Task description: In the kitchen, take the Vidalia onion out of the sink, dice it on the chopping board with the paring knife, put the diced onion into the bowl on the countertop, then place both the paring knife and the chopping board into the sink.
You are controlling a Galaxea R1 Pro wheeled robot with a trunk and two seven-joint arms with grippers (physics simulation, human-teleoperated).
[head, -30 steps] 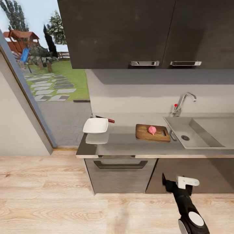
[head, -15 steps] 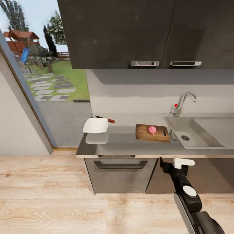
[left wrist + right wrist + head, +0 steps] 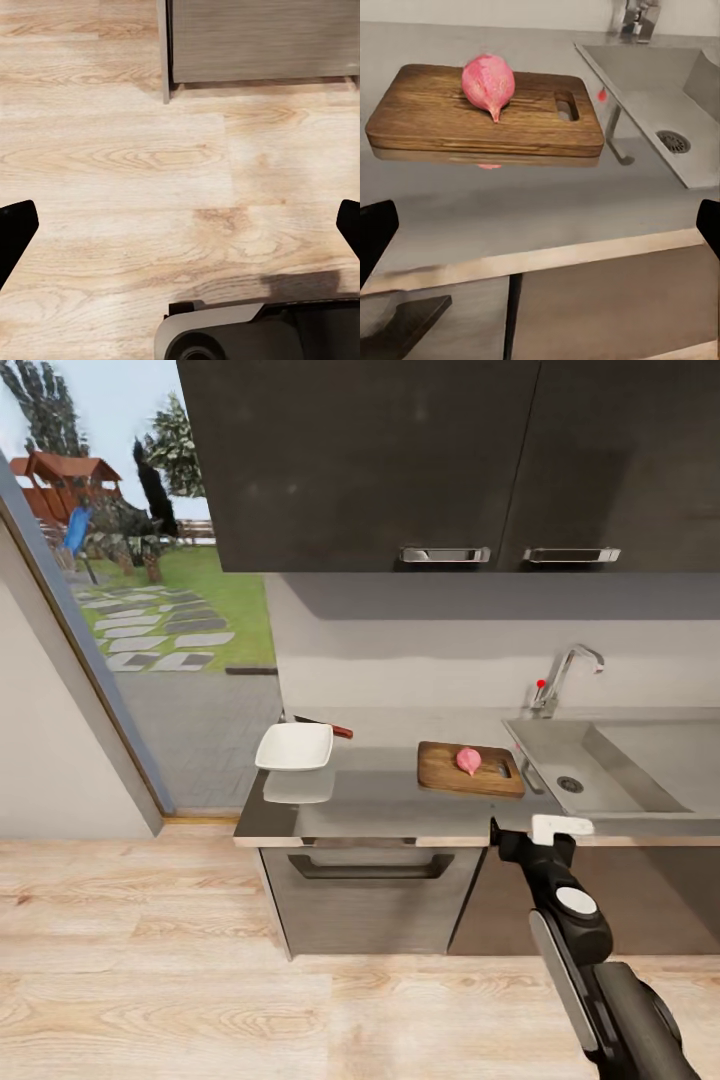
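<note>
A pink Vidalia onion point(image 3: 468, 761) point(image 3: 487, 81) rests on the dark-brown chopping board point(image 3: 450, 773) point(image 3: 442, 112), which lies on the grey countertop point(image 3: 370, 795) just left of the sink point(image 3: 610, 780) point(image 3: 649, 79). The white bowl point(image 3: 294, 747) stands at the counter's left end. The paring knife point(image 3: 330, 728) lies behind the bowl, its red handle sticking out. My right gripper point(image 3: 512, 840) point(image 3: 540, 232) hangs open at the counter's front edge, in front of the board. Over the wood floor, my left gripper point(image 3: 180, 225) is open and holds nothing.
The steel faucet point(image 3: 560, 675) with a red knob stands behind the sink. Dark upper cabinets point(image 3: 450, 460) hang over the counter. A panel with a dark handle sits under the counter. A glass door at the left looks onto a garden.
My right arm has risen from low in front of the lower cabinets to the counter's front edge. The onion, board, bowl and knife have stayed where they were.
</note>
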